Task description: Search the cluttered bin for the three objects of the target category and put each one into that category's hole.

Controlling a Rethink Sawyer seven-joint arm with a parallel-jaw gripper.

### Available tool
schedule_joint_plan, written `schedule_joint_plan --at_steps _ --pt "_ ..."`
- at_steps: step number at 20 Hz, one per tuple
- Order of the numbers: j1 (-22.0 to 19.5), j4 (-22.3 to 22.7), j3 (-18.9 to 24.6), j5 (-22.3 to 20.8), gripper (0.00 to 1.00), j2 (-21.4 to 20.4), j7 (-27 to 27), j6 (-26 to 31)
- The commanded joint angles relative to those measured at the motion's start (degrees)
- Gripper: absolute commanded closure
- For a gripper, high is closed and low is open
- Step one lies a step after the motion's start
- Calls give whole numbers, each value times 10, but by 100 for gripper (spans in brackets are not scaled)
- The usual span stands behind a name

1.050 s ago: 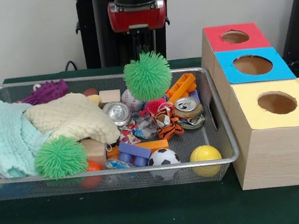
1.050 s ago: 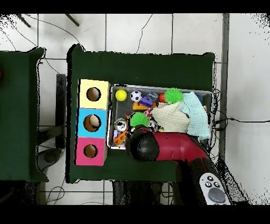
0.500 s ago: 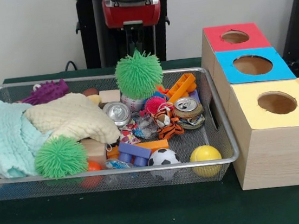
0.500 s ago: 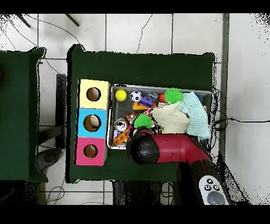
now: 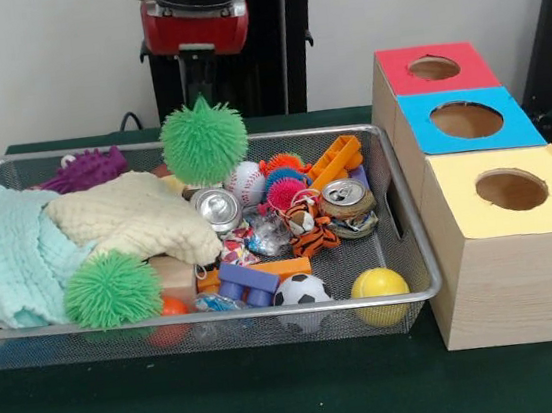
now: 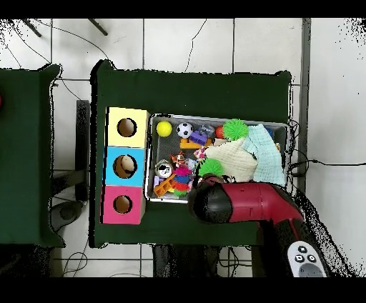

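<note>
Since the earlier frame the arm (image 5: 195,20) and its green ball (image 5: 204,141) have shifted away from the boxes (image 5: 467,121), over the bin's (image 5: 398,214) back edge. Fingers (image 5: 197,83) pinch the ball, hanging just beneath them. Better to carry it high away from the holes, clearing the clutter.

**Clutter that stays behind**

A mint cloth (image 5: 5,255) lies at the left, with a cream cloth (image 5: 132,219) draped over its edge. 2 drink cans lie among the toys: 1 (image 5: 217,209) touches the cream cloth, the other (image 5: 344,194) lies further right. A toy tiger (image 5: 307,228) lies between them. A soccer ball (image 5: 300,294) and a yellow ball (image 5: 379,290) sit near each other at the front. A purple toy (image 5: 85,169) lies at the back left.
</note>
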Motion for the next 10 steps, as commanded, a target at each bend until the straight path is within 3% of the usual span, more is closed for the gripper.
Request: schedule_joint_plan --at_steps 1,7,8,10 --pt "-34 -61 -5 -48 100 5 -83 97" --pt "-46 -54 12 -55 100 4 -71 98" --pt "-47 -53 15 -54 0 6 -67 97" --pt "-43 -45 15 -55 0 16 -47 82"
